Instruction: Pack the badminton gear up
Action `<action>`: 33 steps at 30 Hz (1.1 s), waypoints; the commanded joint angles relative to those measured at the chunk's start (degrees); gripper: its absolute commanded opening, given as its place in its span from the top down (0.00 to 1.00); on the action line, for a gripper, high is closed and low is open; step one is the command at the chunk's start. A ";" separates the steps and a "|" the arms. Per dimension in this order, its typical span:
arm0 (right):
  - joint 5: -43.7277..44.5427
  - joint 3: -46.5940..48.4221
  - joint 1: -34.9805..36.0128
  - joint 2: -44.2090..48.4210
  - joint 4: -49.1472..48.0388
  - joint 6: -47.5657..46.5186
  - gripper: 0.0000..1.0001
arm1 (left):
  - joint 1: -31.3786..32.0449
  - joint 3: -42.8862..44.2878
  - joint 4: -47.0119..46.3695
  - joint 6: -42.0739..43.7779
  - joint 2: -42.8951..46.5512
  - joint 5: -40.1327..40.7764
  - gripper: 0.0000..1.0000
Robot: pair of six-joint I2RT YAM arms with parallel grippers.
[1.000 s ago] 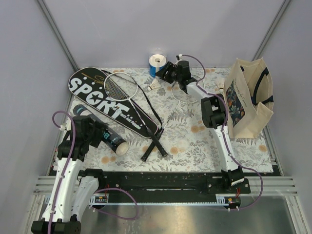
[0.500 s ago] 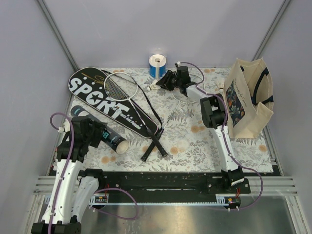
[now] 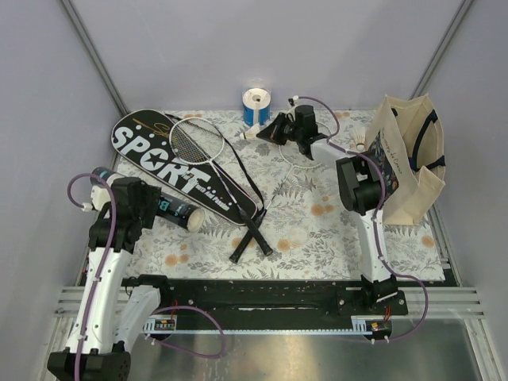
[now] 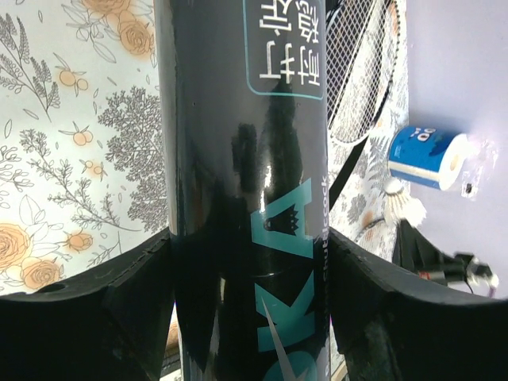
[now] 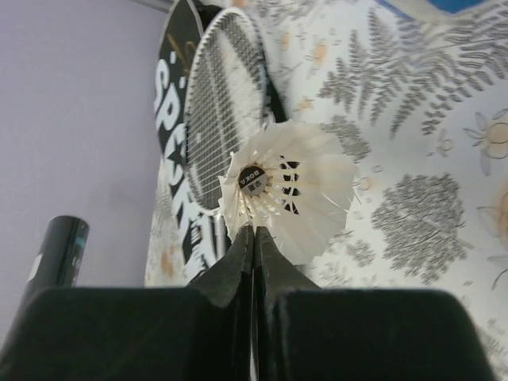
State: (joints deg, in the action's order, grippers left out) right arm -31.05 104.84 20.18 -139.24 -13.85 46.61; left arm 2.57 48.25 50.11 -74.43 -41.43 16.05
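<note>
My left gripper (image 3: 133,203) (image 4: 250,270) is shut on the black tube (image 3: 176,211) (image 4: 242,143), both fingers pressed against its sides. The tube's white-capped end points right in the top view. At the back of the mat, my right gripper (image 3: 268,133) (image 5: 254,232) is shut on the feather skirt of a white shuttlecock (image 3: 249,136) (image 5: 290,186). The black "SPORT" cover (image 3: 171,165) lies at the back left with a white racket (image 3: 194,141) on it. A second racket's head (image 3: 305,157) lies partly under the right arm. Both black handles (image 3: 252,238) cross mid-mat. Another shuttlecock (image 3: 361,145) lies beside the bag.
A blue-and-white roll (image 3: 255,105) (image 4: 425,155) stands at the mat's back edge, just behind the right gripper. A beige tote bag (image 3: 405,163) stands open at the right. Grey walls close in the left, back and right sides.
The right gripper's jaws have closed on the shuttlecock. The left arm has drawn the tube back and to the left, away from the racket handles.
</note>
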 commanded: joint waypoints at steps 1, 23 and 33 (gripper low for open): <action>-2.26 -6.81 0.21 14.85 -8.82 -0.64 1.00 | -0.28 5.18 -3.88 -1.50 -3.65 4.51 0.78; 23.30 -66.33 27.79 76.21 -19.98 -23.92 1.00 | -1.34 11.08 5.26 -12.48 -13.77 -5.95 0.80; 30.17 -65.38 40.01 73.94 -23.68 -35.44 1.00 | -1.34 9.58 8.51 -15.83 -12.80 -7.88 0.80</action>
State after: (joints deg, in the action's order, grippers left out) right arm -6.09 37.17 57.04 -63.75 -32.99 18.00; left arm 1.50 56.64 58.87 -88.29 -55.59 9.50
